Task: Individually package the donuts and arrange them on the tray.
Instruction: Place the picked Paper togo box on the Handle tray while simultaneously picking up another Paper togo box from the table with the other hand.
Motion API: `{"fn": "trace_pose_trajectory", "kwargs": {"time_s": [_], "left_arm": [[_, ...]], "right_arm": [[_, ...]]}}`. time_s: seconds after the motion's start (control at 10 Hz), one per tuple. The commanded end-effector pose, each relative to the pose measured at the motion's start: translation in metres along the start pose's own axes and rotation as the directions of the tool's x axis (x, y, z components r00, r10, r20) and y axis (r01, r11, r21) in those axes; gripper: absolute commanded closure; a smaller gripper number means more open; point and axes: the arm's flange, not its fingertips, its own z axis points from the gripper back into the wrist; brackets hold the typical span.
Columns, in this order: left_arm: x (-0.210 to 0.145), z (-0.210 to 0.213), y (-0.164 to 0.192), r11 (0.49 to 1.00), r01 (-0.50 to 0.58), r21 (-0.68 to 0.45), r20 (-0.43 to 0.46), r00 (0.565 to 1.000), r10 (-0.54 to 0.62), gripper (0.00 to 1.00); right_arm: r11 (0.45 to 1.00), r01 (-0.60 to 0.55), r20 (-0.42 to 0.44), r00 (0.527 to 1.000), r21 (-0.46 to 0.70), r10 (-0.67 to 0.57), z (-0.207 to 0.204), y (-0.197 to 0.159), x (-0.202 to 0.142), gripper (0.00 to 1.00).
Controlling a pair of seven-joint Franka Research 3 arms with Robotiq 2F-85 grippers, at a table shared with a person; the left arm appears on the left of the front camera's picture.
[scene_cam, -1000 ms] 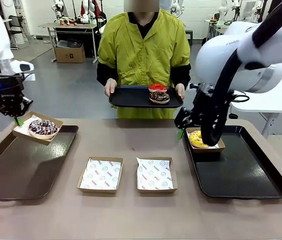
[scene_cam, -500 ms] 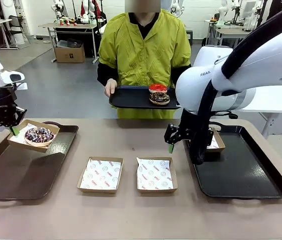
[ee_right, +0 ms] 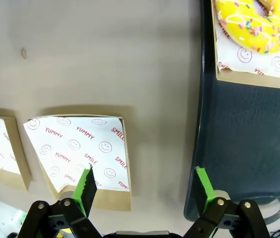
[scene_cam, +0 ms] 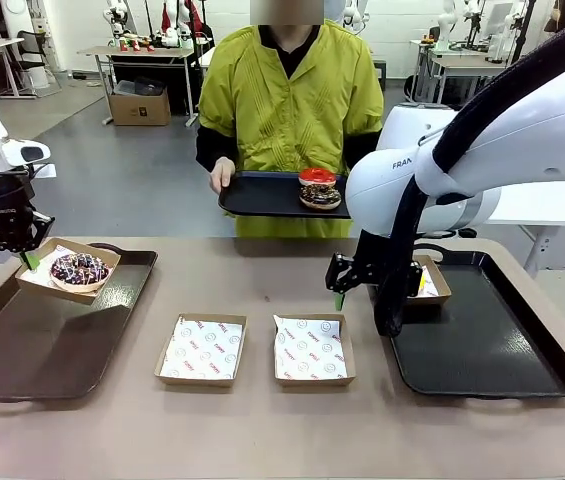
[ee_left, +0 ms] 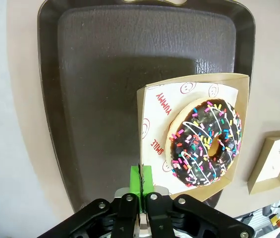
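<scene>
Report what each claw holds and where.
The left claw grips the box holding the chocolate donut, by its rim; the right claw holds nothing.

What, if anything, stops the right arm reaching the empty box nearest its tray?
Probably nothing, so yes: the right gripper hangs open over the edge of that box, and nothing covers it.

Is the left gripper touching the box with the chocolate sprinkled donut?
Touching. In the left wrist view, the left gripper is shut on the cardboard box, clamping the edge of its wall.

left hand pinching box rim, sprinkled donut inside
</scene>
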Motion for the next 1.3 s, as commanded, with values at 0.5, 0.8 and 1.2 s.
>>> {"fn": "trace_pose_trajectory", "kwargs": {"time_s": [0.5, 0.8, 1.2], "left_arm": [[-0.002, 0.000, -0.003, 0.999, -0.017, -0.030, 0.012, 1.000, 0.017, 0.99], [-0.001, -0.002, -0.007, 0.997, -0.039, -0.067, 0.040, 0.998, 0.042, 0.99], [0.020, -0.012, -0.012, 0.995, -0.066, -0.073, -0.011, 0.998, 0.065, 0.99]], "right_arm": [[0.999, 0.054, -0.017, 0.998, 0.008, -0.053, -0.017, 0.006, -0.006, 0.00], [1.000, 0.023, -0.035, 0.999, -0.014, -0.024, -0.035, 0.025, -0.016, 0.00], [0.997, -0.017, -0.056, 0.998, -0.073, 0.013, -0.052, 0.044, -0.035, 0.00]]}}
